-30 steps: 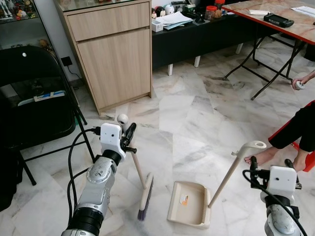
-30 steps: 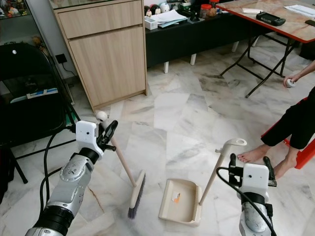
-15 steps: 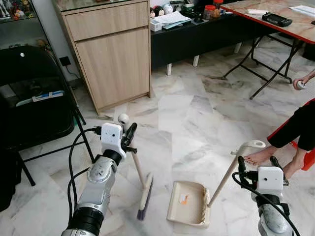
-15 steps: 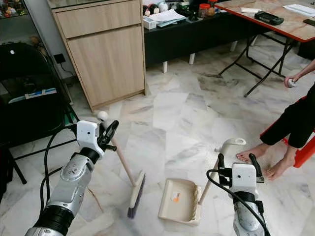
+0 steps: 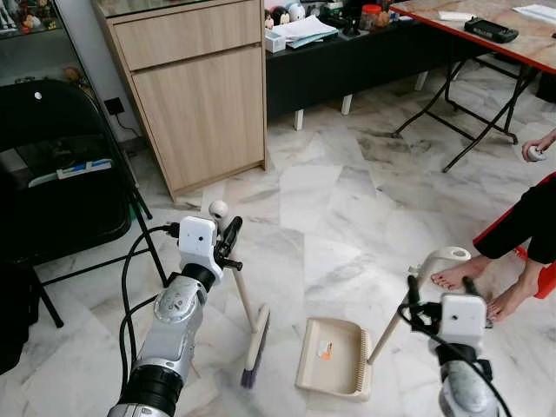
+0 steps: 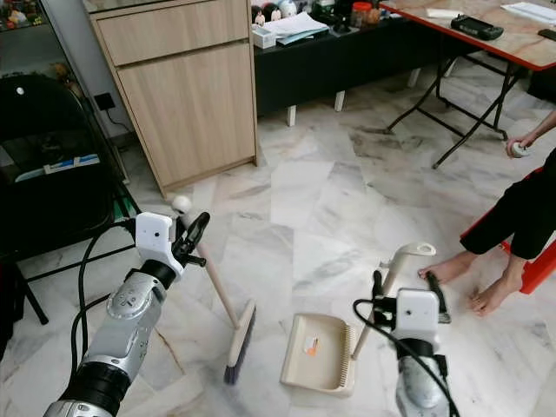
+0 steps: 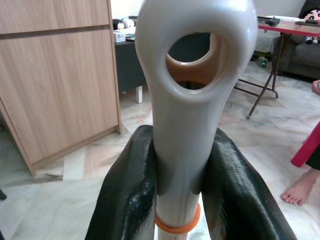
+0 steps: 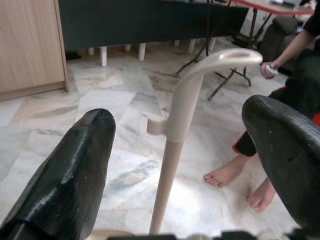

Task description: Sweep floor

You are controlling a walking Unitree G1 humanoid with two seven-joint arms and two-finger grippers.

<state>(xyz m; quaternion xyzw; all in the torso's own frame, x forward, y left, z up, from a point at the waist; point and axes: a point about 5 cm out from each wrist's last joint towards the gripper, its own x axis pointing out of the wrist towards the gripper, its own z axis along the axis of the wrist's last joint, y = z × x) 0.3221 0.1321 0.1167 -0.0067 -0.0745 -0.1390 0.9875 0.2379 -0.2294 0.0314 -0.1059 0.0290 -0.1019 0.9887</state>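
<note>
A beige broom [image 5: 256,346] stands tilted on the marble floor with its bristles down. My left gripper [image 5: 228,240] is shut on the top of its handle [image 7: 192,100], just below the hanging loop, with black fingers [image 7: 127,200] on both sides. To its right lies a beige dustpan [image 5: 334,356] holding a small orange scrap [image 5: 324,351]. The dustpan's long hooked handle [image 5: 439,257] rises to the right. My right gripper [image 5: 440,291] is open just in front of that handle. In the right wrist view the handle [image 8: 175,130] stands ahead between the spread fingers [image 8: 85,150], untouched.
A wooden cabinet [image 5: 195,95] stands at the back left, with a black folding chair [image 5: 61,174] beside it. A low black bench [image 5: 347,61] and a red-edged folding table [image 5: 486,30] are at the back right. A seated person's bare feet [image 5: 456,276] rest near the dustpan handle.
My right gripper has moved left and closer to the dustpan handle, which now lines up between its fingers. The left arm and the broom have stayed put.
</note>
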